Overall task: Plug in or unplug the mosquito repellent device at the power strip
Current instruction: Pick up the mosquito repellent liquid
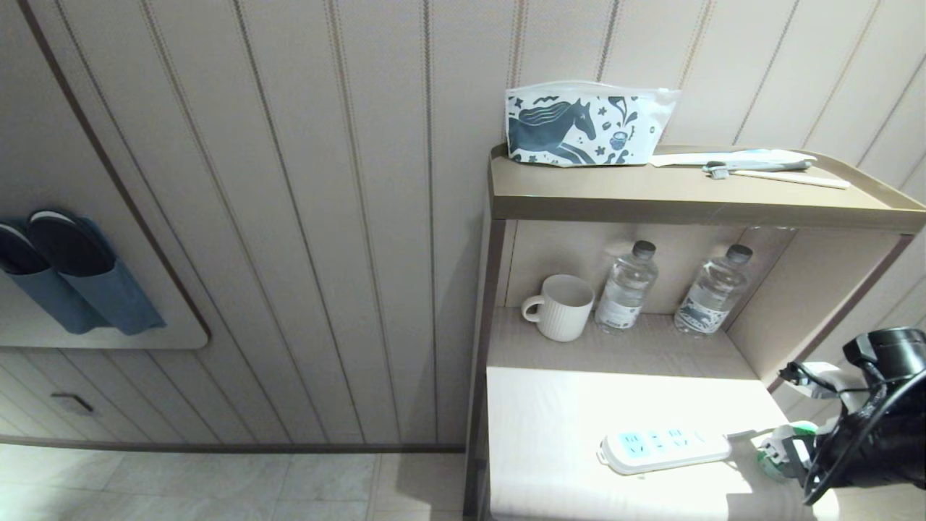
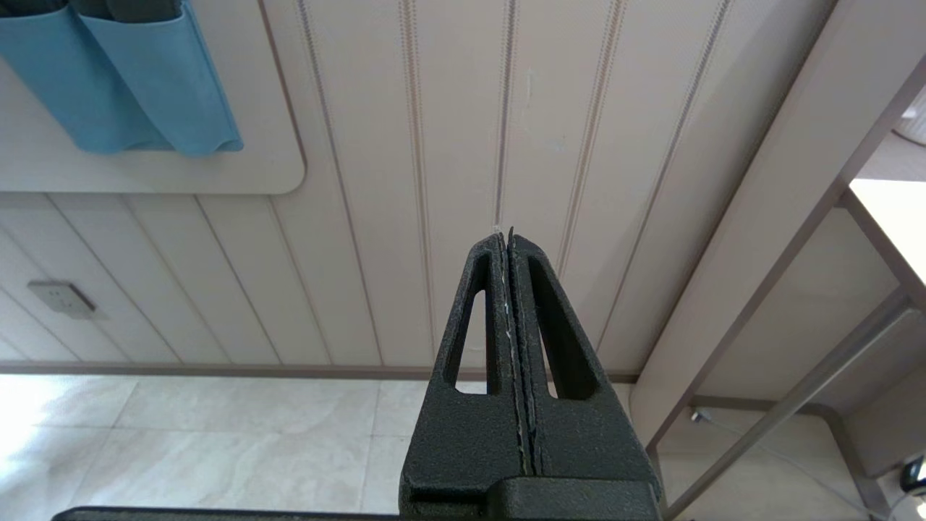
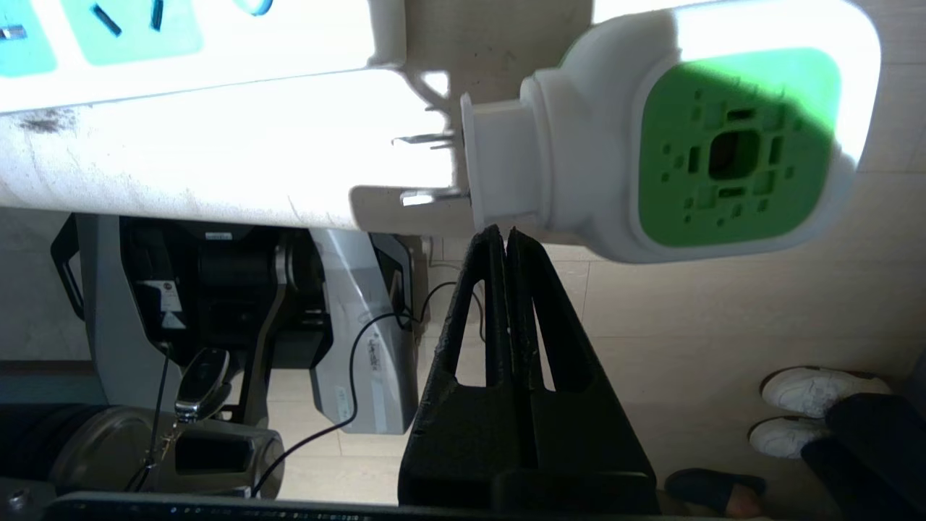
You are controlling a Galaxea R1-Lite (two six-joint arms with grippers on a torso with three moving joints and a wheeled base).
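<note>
Mosquito repellent device (image 3: 673, 137) lies unplugged on tabletop (image 1: 550, 420) just beside power strip (image 1: 662, 449) end, prongs bare. My right tool (image 3: 504, 233) clenched empty beside it; next: open, grasp.

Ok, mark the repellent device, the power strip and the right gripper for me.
mosquito repellent device (image 3: 734, 148): right wrist view, green top patch.
power strip (image 1: 662, 445): head view, its socket face.
right gripper (image 3: 504, 233): right wrist view, closed fingertips.

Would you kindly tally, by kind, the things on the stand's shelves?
Water bottles: 2
Mug: 1
Power strip: 1
Mosquito repellent device: 1
Horse-print pouch: 1
Toothbrush: 1
Total: 7
</note>
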